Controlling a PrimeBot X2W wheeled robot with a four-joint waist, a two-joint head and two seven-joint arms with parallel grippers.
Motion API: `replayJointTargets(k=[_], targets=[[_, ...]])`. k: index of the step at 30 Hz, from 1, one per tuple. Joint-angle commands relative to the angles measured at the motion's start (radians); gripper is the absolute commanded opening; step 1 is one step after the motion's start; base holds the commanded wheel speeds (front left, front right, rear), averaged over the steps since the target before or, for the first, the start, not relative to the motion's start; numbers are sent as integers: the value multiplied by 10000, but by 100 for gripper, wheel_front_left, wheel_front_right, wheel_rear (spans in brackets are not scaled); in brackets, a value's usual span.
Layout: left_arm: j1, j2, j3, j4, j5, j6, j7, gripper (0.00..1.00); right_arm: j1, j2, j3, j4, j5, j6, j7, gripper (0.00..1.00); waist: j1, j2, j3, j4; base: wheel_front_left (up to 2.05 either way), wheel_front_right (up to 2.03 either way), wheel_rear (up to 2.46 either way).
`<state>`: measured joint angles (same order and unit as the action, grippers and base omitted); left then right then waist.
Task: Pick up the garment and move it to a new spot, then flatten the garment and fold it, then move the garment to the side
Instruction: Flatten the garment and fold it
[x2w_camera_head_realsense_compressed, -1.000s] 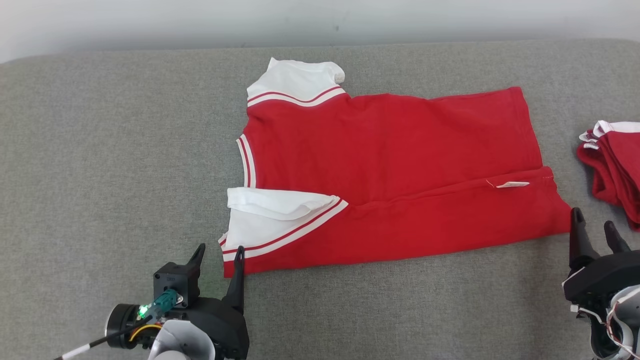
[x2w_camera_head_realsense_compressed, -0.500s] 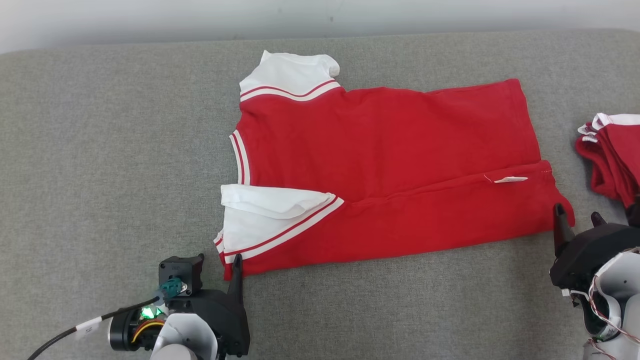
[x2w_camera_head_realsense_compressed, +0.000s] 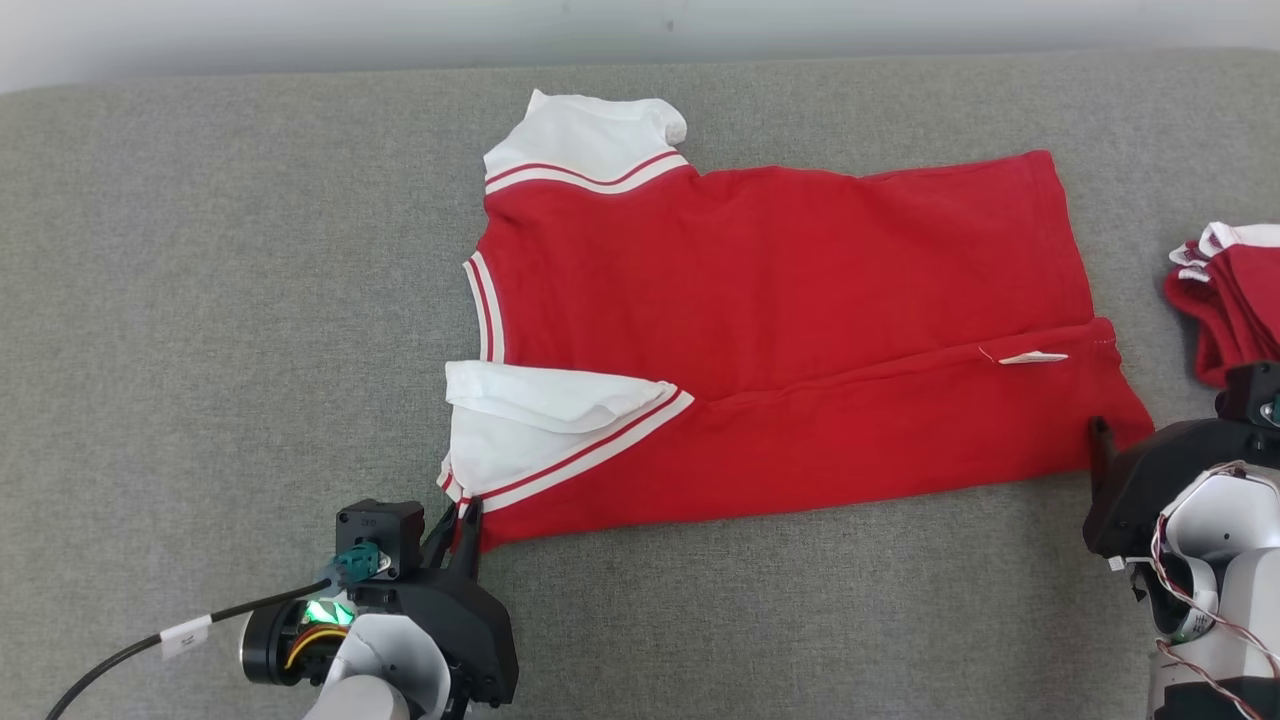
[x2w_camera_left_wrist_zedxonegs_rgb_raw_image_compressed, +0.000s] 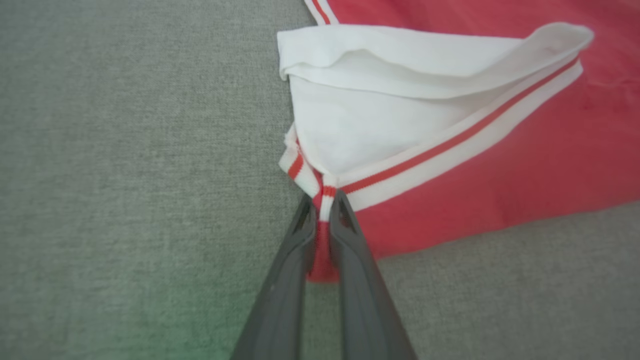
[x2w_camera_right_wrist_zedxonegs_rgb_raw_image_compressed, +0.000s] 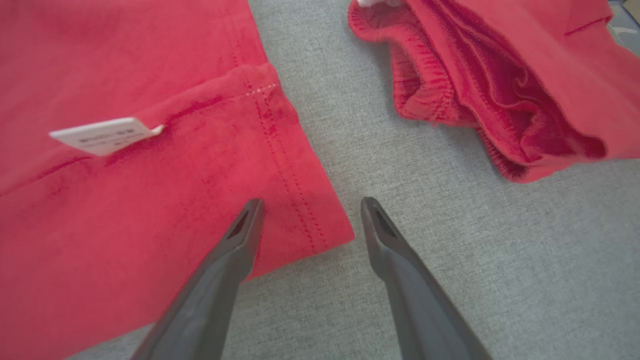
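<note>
Pinching the near sleeve corner of the garment (x2w_camera_head_realsense_compressed: 780, 300), my left jaws are clenched. In the left wrist view their two dark fingers (x2w_camera_left_wrist_zedxonegs_rgb_raw_image_compressed: 292, 265) press together on the white-and-red striped edge, with a sliver of red cloth between them. My right jaws are released and spread wide at the garment's other end, by its near hem corner. One right finger (x2w_camera_right_wrist_zedxonegs_rgb_raw_image_compressed: 220, 280) lies over the red cloth, the other is over the bare grey surface (x2w_camera_right_wrist_zedxonegs_rgb_raw_image_compressed: 450, 260), and the tip of the corner sits between them. I cannot tell whether they touch the cloth.

The garment is a red short-sleeved shirt with white sleeves trimmed in red stripes. It is spread across the middle of the surface, neck end to my left and hem to my right. A strip along its near edge appears folded over the body, and a small white label (x2w_camera_head_realsense_compressed: 1030, 357) lies there near the hem. At my far right, apart from the hem, sits a heap of other red clothes (x2w_camera_head_realsense_compressed: 1225, 310).
</note>
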<state>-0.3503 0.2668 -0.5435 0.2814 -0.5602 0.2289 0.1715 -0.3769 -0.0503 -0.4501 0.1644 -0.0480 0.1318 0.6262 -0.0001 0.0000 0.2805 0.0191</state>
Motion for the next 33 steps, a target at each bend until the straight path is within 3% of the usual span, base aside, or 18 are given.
replayJointTargets(k=[1, 11, 12, 13, 14, 15, 26, 33], targets=[[-20, 42, -32, 113, -39, 0, 5, 0, -131, 12, -72, 150, -154, -22, 69, 100, 1, 0, 7, 6, 0, 0, 0], [-262, 92, -142, 56, 75, -100, -160, 0, -848, 25, -279, 1407, -312, -22, 272, 100, 1, 0, 188, 53, 0, 0, 0], [-277, 95, -149, 59, 64, -119, -167, 0, -899, 31, -286, 1526, -267, -22, 273, 88, 1, 0, 206, 57, 0, 0, 0], [-303, 98, -152, 64, 54, -135, -162, 0, -954, 37, -282, 1618, -223, -22, 257, 42, 1, 0, 224, 63, 0, 0, 0], [-328, 99, -154, 66, 42, -148, -154, 0, -997, 42, -265, 1688, -182, -22, 218, 7, 1, 0, 238, 72, 0, 0, 0], [-332, 100, -154, 68, 21, -157, -164, 0, -1010, 43, -209, 1755, -112, -22, 202, 0, 1, 0, 241, 78, 0, 0, 0], [377, 366, 97, -446, -394, -56, -103, 0, -64, 20, -1, 778, 1064, -22, -132, 0, 1, 0, -308, 180, 0, 0, 0], [1504, 831, 267, -1458, -592, 423, 146, 0, 1614, 6, 127, -670, 2210, -22, 14, 0, 1, 0, -730, 149, 0, 0, 0]])
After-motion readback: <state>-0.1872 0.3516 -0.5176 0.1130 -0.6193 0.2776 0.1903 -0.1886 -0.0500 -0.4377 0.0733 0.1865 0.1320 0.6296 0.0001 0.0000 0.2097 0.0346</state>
